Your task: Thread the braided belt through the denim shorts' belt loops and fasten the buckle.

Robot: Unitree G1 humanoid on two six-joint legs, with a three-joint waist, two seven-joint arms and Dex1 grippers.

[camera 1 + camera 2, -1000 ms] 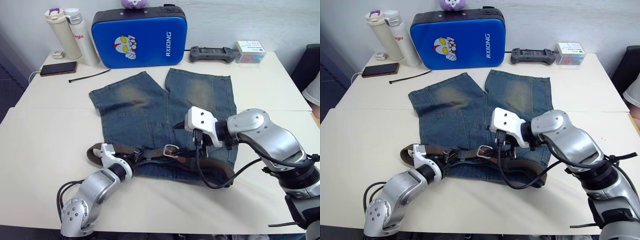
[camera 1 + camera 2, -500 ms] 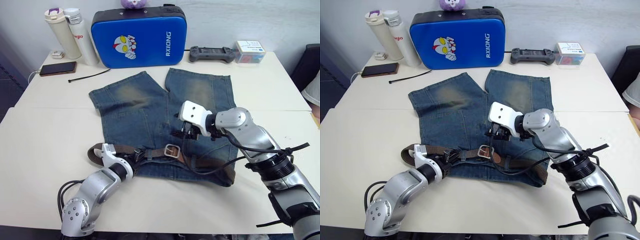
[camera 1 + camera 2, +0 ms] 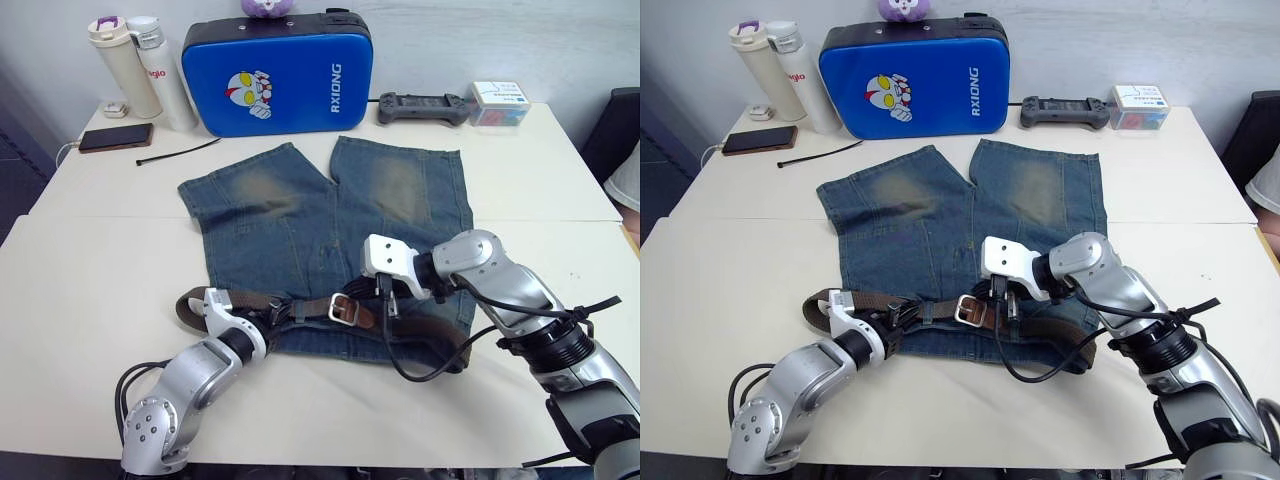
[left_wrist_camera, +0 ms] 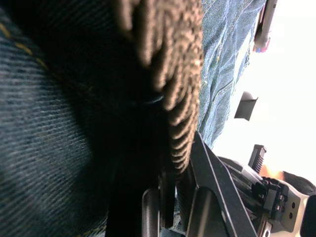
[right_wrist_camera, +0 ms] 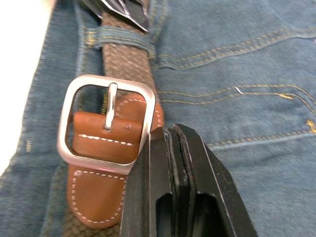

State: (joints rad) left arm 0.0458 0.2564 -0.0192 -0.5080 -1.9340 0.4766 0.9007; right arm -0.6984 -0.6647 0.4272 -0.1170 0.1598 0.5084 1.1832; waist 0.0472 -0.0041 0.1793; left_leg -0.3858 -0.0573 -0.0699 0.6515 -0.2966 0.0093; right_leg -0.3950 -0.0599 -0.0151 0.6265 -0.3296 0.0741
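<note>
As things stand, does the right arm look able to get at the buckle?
Probably yes. The right gripper sits right beside the buckle, its fingers closed together at the frame's edge, and nothing lies between them; the buckle rests exposed on the denim shorts.

The buckle [image 5: 105, 122] is brushed silver metal on a smooth brown leather tab with pale stitching. The belt [image 5: 123, 61] is rough woven braid, and the shorts [image 5: 237, 64] are matt faded denim with tan seams.
</note>
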